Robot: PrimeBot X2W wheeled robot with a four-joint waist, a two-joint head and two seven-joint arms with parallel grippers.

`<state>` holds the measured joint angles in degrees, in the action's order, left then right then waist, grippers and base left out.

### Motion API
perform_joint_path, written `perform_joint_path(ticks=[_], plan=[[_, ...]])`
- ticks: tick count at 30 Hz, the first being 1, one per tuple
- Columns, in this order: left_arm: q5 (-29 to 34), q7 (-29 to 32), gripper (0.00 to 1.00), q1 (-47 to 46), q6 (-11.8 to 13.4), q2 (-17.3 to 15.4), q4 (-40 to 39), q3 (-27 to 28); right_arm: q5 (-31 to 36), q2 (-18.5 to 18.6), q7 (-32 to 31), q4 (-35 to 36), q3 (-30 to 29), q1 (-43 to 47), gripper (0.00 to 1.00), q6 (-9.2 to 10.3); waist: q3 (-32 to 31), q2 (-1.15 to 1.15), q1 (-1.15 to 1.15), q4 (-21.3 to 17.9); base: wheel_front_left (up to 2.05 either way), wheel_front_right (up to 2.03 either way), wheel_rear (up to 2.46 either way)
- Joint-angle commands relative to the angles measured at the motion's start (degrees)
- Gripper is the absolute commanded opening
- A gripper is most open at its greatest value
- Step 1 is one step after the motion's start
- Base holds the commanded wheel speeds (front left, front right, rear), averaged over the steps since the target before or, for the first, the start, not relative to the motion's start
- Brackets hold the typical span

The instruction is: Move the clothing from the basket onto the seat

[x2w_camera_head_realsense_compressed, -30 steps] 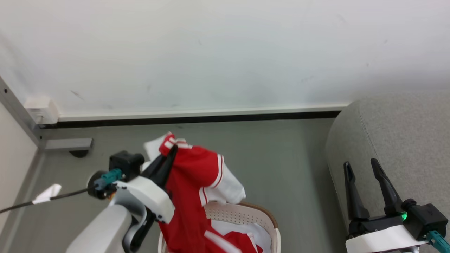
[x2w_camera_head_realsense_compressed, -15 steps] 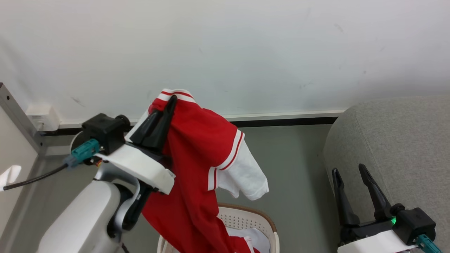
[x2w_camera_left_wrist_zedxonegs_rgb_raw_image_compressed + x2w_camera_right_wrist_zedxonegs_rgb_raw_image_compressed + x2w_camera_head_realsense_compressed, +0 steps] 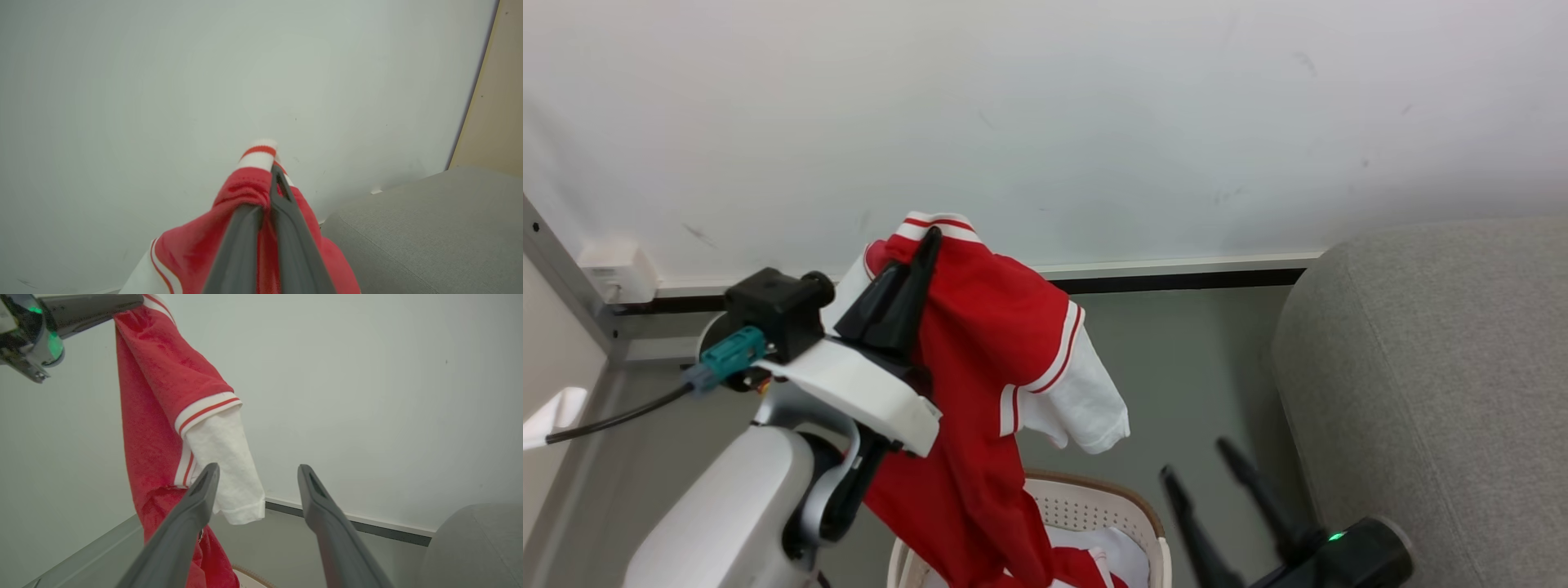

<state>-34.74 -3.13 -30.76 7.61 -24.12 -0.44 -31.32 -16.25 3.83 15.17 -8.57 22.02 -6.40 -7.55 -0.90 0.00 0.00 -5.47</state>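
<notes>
Grey sofa is waiting; my left gripper is pinching a red jersey above the basket. My right gripper is hanging with jaws spread.

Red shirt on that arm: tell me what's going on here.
The left gripper is shut on a red garment with white trim and holds it up above the basket, the fabric's lower end hanging down to it. More red and white clothing lies in the basket. The right gripper is open and empty, between the basket and the grey sofa.
</notes>
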Motion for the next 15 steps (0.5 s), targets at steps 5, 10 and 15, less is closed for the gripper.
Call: perform_joint_path(ticks=[5, 10, 15], plan=[[-0.4, 0.2, 0.00, -1.7, -0.5, 1.7, 1.2, -1.2, -2.7, 1.8, 0.0, -3.2, 10.2, -1.2, 1.00, 0.12, -0.2, 0.00, 0.00, 1.5, 0.00, 0.00, 0.00], [-0.5, 0.8, 0.00, -3.3, -1.5, 4.1, 2.4, -3.3, -4.3, 1.7, 0.0, -10.5, 17.8, -5.0, 1.00, 0.12, -0.7, 0.00, 0.00, 4.0, 0.00, 0.00, 0.00], [-0.3, 1.4, 0.00, -4.9, -2.6, 6.7, 3.7, -5.7, -5.4, -0.1, 0.0, -18.8, 22.7, -9.0, 1.00, 0.12, -1.2, 0.00, 0.00, 6.9, 0.00, 0.00, 0.00]])
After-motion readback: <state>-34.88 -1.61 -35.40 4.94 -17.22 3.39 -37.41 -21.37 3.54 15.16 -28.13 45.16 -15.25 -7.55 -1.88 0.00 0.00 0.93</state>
